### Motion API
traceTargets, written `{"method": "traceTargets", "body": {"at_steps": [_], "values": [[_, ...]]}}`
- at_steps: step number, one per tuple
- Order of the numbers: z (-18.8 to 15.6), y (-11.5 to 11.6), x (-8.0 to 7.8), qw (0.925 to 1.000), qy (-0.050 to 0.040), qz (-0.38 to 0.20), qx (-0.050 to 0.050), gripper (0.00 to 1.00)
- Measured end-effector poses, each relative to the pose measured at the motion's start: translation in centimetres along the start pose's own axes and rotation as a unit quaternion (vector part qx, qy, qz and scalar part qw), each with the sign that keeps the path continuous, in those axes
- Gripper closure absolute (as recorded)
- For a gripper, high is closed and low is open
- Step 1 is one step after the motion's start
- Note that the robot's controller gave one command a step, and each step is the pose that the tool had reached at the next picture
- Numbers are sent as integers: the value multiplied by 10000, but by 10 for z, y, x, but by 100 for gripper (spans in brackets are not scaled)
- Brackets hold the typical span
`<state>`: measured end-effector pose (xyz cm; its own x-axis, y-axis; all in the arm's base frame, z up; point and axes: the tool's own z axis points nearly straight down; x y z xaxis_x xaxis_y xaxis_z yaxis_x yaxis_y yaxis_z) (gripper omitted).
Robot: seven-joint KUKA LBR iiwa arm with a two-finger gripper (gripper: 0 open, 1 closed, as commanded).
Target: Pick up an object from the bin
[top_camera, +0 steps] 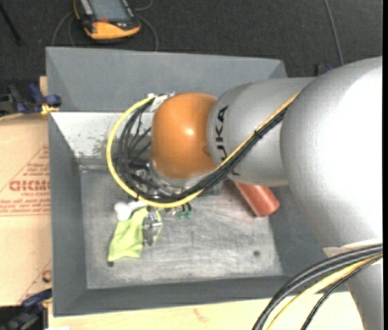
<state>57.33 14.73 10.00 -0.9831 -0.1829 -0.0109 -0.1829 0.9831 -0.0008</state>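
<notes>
Hand (151, 227) over crumpled yellow-green cloth (125, 240), lower left of bin (180, 74) | grip cannot tell | red cylinder (257, 199) well apart

Cloth (126, 239) lies left of gripper (152, 230) (just beside it), cylinder (257, 199) well right.

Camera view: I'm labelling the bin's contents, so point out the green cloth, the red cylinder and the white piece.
green cloth (126, 240), camera view, middle of its crumpled body.
red cylinder (258, 199), camera view, its end beside the arm.
white piece (122, 210), camera view, its centre.
</notes>
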Motion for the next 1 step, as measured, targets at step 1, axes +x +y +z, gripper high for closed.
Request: {"method": "traceTargets", "body": {"at_steps": [1], "values": [[28,8,13,9993,19,-362,-7,0]]}}
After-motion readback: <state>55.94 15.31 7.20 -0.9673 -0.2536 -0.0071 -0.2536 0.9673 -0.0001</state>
